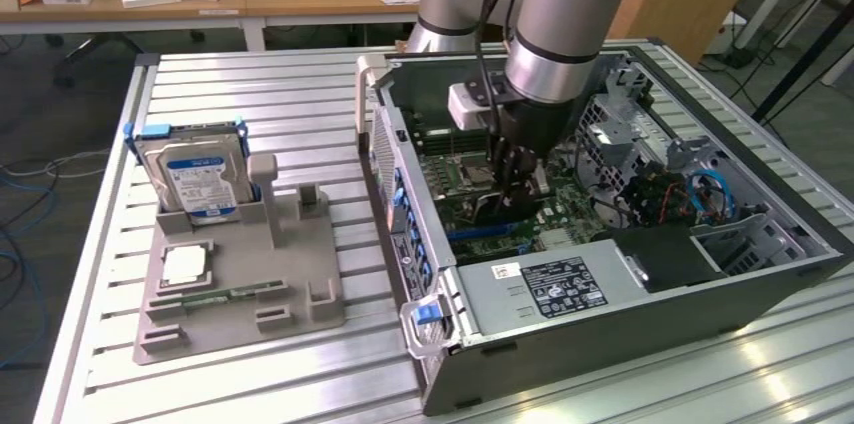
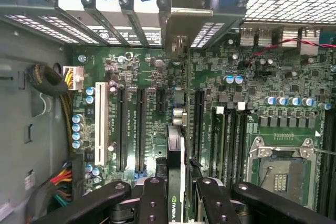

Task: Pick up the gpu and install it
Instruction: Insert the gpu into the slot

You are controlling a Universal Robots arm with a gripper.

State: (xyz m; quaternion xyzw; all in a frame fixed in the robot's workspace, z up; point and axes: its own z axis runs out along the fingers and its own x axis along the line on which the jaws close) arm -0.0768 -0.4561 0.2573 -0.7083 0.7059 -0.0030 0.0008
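Inside open case (image 1: 747, 274), pincer (image 2: 177, 192) grips gpu (image 2: 176, 156) above motherboard (image 2: 131, 124).

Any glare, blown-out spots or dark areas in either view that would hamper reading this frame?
Exterior view: sheen on the ribbed table near the case; the gripper sits in shade over the motherboard. Wrist view: backlight burns white through the rear vent grilles; the gpu, edge-on between the fingers, stays legible.
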